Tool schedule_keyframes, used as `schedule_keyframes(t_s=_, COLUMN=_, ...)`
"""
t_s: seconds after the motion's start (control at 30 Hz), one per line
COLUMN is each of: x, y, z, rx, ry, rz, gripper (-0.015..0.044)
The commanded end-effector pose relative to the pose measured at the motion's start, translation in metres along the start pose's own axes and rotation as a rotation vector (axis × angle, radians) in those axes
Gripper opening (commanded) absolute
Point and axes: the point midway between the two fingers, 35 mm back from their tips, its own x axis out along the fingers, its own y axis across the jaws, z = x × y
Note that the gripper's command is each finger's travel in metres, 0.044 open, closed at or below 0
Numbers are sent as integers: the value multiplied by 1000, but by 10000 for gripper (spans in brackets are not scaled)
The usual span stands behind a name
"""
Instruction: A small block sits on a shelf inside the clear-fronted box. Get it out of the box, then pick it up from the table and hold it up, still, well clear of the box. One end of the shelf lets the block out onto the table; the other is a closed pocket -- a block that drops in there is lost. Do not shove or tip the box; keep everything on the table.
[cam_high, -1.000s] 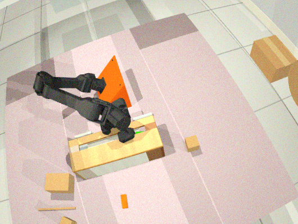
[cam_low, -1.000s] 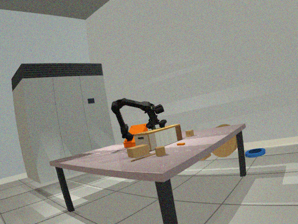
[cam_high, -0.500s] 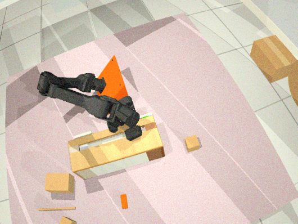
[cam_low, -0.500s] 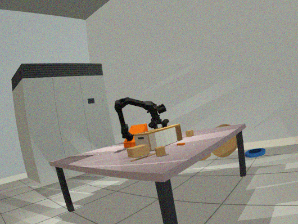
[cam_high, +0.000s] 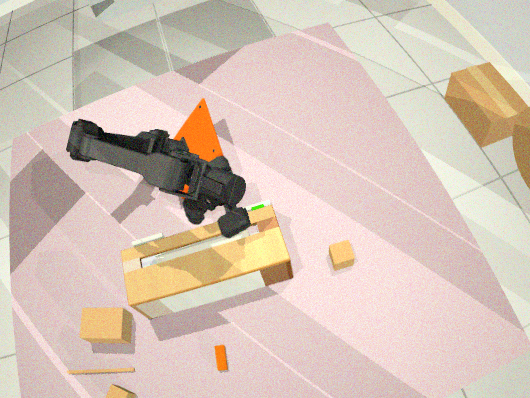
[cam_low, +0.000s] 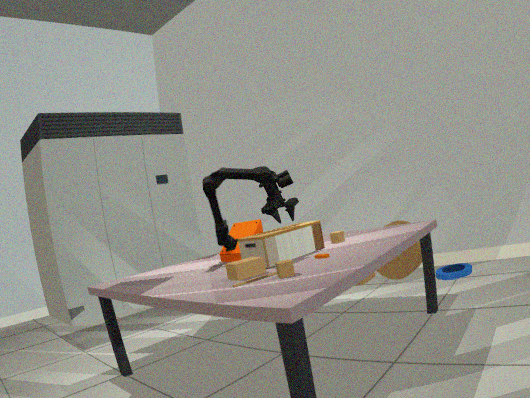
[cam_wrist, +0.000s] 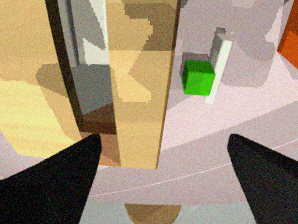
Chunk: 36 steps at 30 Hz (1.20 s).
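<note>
The small green block (cam_high: 257, 206) (cam_wrist: 198, 77) is outside the box, on the table by its rear long side, close to a thin white strip (cam_wrist: 220, 72). It is hidden in the exterior view. The wooden clear-fronted box (cam_high: 200, 275) (cam_low: 295, 242) (cam_wrist: 135, 110) stands upright with an open slot along its top. My gripper (cam_low: 286, 220) (cam_wrist: 165, 141) is open and empty, pointing down above the box's rear edge. In the wrist view one fingertip is over the box's end and the other is over the table side; the block is farther up the picture, between their lines.
An orange panel (cam_high: 200, 130) (cam_low: 247, 229) stands behind the box by the arm. A wooden cube (cam_high: 342, 254) (cam_low: 337, 237) is off the box's right end. A larger wooden block (cam_high: 102, 324) (cam_low: 246, 268), a thin stick (cam_high: 101, 371) and an orange piece (cam_high: 221, 358) (cam_low: 322, 256) lie in front.
</note>
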Motion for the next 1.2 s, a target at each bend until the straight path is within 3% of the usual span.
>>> schedule_keyframes(t_s=0.0, x=1, y=-3, z=-4, rx=-224, ry=-20, rz=11, gripper=295)
schedule_keyframes(t_s=0.6, x=3, y=-26, z=-26, rx=-2168, ry=-251, rz=-113, gripper=285)
schedule_keyframes(t_s=1.17, x=3, y=-37, z=-37, rx=-3335, ry=-372, rz=-511, gripper=285)
